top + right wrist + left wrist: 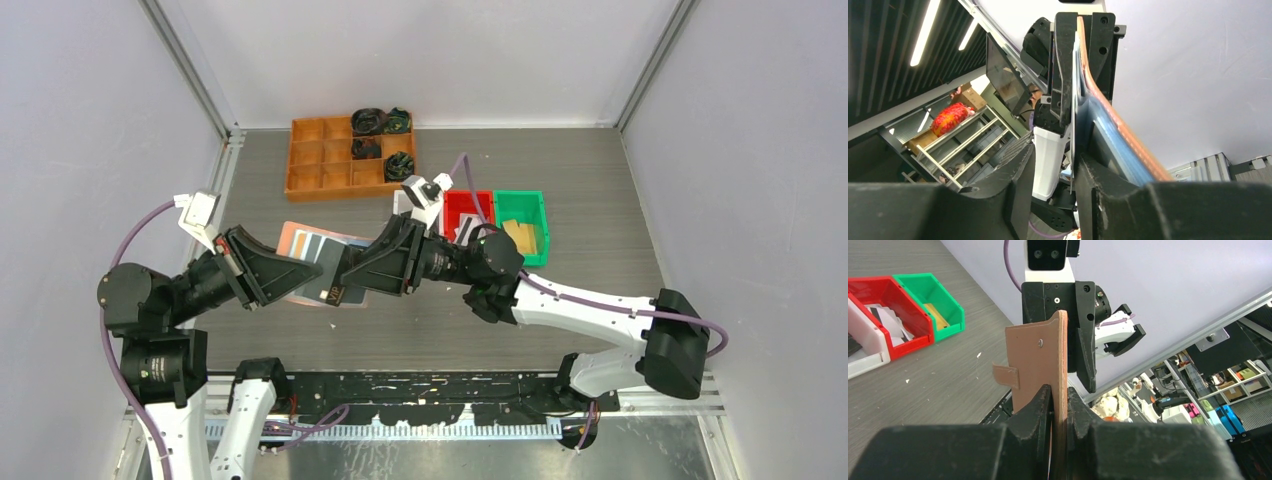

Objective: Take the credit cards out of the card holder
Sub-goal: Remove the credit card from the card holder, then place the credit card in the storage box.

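Card holder (1040,365) hangs open above the worktop (600,180), left of its middle, a flap edge pinched between the left fingers (1038,410). The right fingers (1098,200) stand spread at its other flap, clamping nothing. The task looks partly done: pale cards lie in the red bin (462,197) and a tan one in the green bin (520,195), while at least 2 cards (318,247) sit in the pockets. The holder is salmon, leather-like and stiff, with a rivet, a strap tab and light blue layered pockets. The cards are thin, flat plastic.
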You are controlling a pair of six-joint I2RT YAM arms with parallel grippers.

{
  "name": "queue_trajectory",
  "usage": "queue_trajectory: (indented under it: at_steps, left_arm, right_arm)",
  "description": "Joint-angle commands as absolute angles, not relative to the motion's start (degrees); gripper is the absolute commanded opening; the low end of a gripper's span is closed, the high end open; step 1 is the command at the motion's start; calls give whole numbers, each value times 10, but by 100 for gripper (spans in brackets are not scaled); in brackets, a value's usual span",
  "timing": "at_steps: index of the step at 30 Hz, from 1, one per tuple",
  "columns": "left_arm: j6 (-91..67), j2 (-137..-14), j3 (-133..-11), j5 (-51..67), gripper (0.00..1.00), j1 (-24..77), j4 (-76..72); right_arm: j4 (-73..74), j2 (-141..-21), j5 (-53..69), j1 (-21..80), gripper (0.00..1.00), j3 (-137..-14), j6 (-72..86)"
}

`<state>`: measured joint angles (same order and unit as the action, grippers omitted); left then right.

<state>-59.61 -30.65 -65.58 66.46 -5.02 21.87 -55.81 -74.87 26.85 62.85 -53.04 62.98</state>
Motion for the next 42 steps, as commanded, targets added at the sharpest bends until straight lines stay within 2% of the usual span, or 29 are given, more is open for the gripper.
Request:
queue_trajectory:
  at_steps: [1,5,10,18,22,25,28,34,42]
  left_arm:
    - [-580,-308,-677,659,0,-53,199]
    - [-564,-310,-683,657,0,-53,208]
    - [-543,-316,-694,652,0,-53,228]
    - [-498,-317,-711,640,0,-52,263]
    - [-462,-315,-720,633,0,-52,286]
    - [-455,-311,-722,628,0,-53,292]
    - [-455,-311,-722,629,0,-53,295]
    - [-469,-315,-716,638,0,-53,285]
    - [-473,-312,-717,648,0,-53,281]
  right_arm:
    - [-578,-756,270,631,34,-572,630]
    - [-566,-745,276,631,2,-559,619]
    - [-464,-677,275,603,1,-515,568]
    - [-321,-572,346,476,1,-476,562]
    - [-101,-552,324,385,1,-521,498]
    - [57,-598,270,334,1,-584,420]
    - [141,-681,242,322,1,-638,344]
    - [206,-866,190,310,1,-741,276]
    - [228,-1060,192,310,1,-852,261]
